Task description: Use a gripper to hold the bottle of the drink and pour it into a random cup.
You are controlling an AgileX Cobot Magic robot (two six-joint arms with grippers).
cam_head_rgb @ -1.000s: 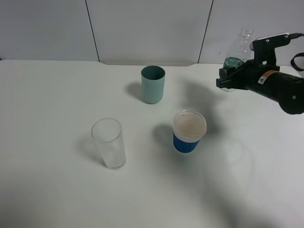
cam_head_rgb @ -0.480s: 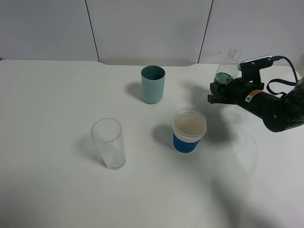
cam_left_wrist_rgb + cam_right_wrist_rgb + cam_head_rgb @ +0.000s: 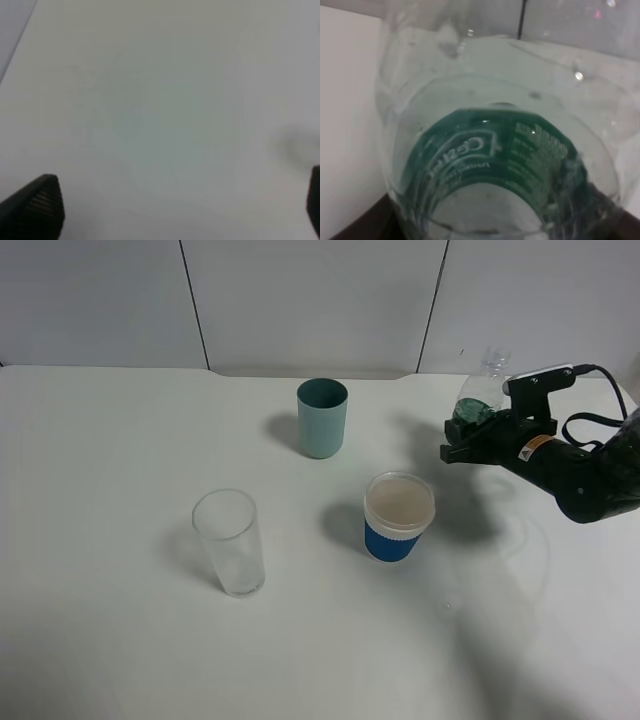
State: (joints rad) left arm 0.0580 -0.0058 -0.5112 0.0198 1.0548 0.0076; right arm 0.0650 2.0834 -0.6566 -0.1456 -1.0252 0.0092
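Note:
My right gripper is shut on the bottle of the drink, a clear plastic bottle with a dark green label. It stands on the table at the right, with its neck pointing up. The bottle fills the right wrist view, green label facing the camera. Three cups stand on the table: a teal cup at the back, a white cup with a blue band just left of and below the gripper, and a clear glass at the front left. My left gripper is open over bare table.
The white table meets a white panelled wall at the back. The right arm with its cables reaches in from the right edge. The left arm does not show in the exterior high view.
The right arm has moved left and down with the bottle, closer to the blue-banded cup. The cups have not moved.

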